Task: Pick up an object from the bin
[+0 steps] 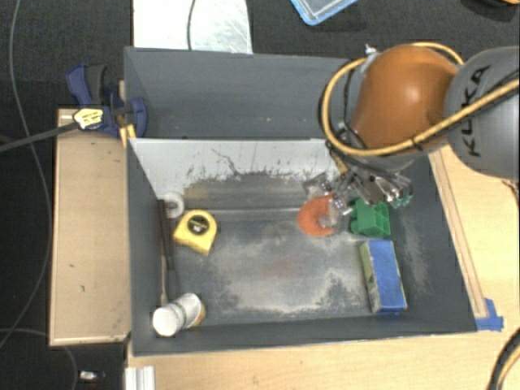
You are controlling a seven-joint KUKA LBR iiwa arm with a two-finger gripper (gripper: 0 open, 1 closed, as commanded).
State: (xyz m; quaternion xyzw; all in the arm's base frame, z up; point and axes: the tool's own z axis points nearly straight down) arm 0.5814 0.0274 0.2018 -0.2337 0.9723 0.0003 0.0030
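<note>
- The tool (337, 200) hangs below the arm's orange wrist cover (402, 96), low in the grey metal bin (268, 96), just to the left of a green block (372, 221).
- An orange round thing (314, 218), flat and disc-like, lies just left of the green block, directly under the tool's tip. The tool's metal parts overlap its right edge.
- I cannot tell whether the tool is apart, together or clamped on the orange round thing, because the wrist and cables hide the tip.
- The green block stands close to the bin's right wall, with its upper edge under the tool's body.
- A blue block (385, 276) with a yellow-green long side lies just on the near side of the green block, lengthwise along the same wall.
- A yellow tape measure (195, 231) lies well to the left of the green block, across the bare bin floor.
- A white cylinder (176, 315) lies on its side far to the left of the green block and nearer the front wall.
- A thin dark rod (165, 258) runs along the wall farthest from the green block.
</note>
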